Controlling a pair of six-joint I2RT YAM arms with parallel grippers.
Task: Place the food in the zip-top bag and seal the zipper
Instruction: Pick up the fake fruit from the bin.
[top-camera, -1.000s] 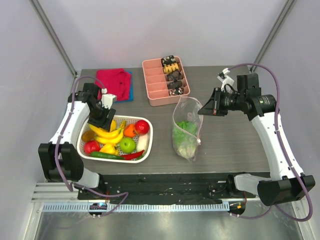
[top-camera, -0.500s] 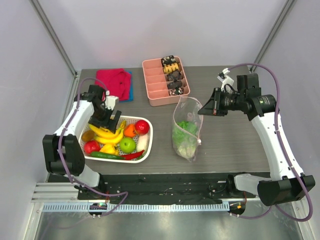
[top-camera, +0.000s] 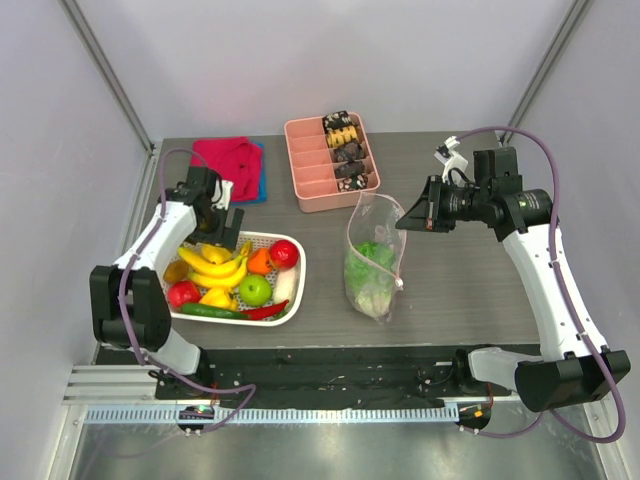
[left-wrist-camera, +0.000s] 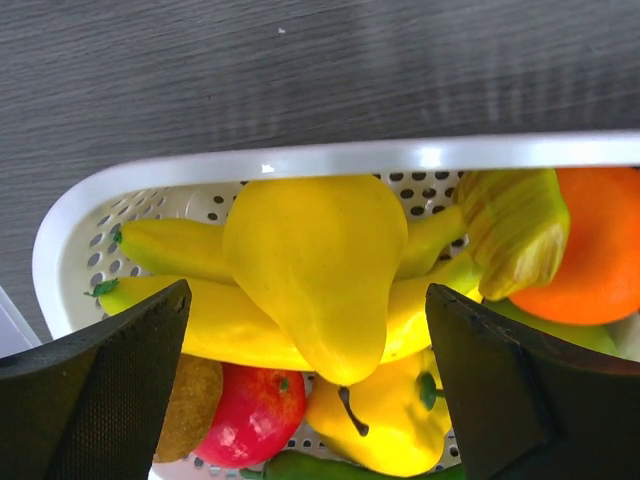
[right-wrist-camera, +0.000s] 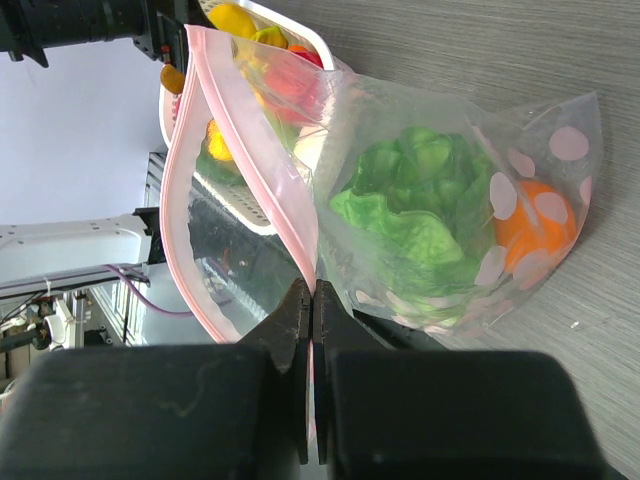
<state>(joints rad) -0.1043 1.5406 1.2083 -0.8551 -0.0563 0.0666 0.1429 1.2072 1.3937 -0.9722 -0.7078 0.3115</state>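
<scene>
The clear dotted zip-top bag (top-camera: 374, 262) stands mid-table with green lettuce (right-wrist-camera: 405, 205) and an orange (right-wrist-camera: 522, 236) inside. My right gripper (top-camera: 403, 223) is shut on its pink zipper strip (right-wrist-camera: 262, 152) and holds the mouth up and open; the wrist view shows the jaws (right-wrist-camera: 312, 300) pinched on the strip. My left gripper (top-camera: 222, 224) is open and empty above the far edge of the white basket (top-camera: 302, 266). In its wrist view a yellow pear (left-wrist-camera: 315, 260) lies between the open fingers (left-wrist-camera: 100, 400), apart from them, atop bananas (left-wrist-camera: 170, 250).
The basket also holds a red apple (left-wrist-camera: 245, 415), a yellow pepper (left-wrist-camera: 385, 430), a green apple (top-camera: 255, 290), a red fruit (top-camera: 284, 253) and a chilli. A pink compartment tray (top-camera: 330, 162) with snacks stands far centre. Red and blue cloths (top-camera: 230, 168) lie far left.
My left gripper has moved slightly farther toward the basket's far edge, still open. The right arm and the bag have not moved.
</scene>
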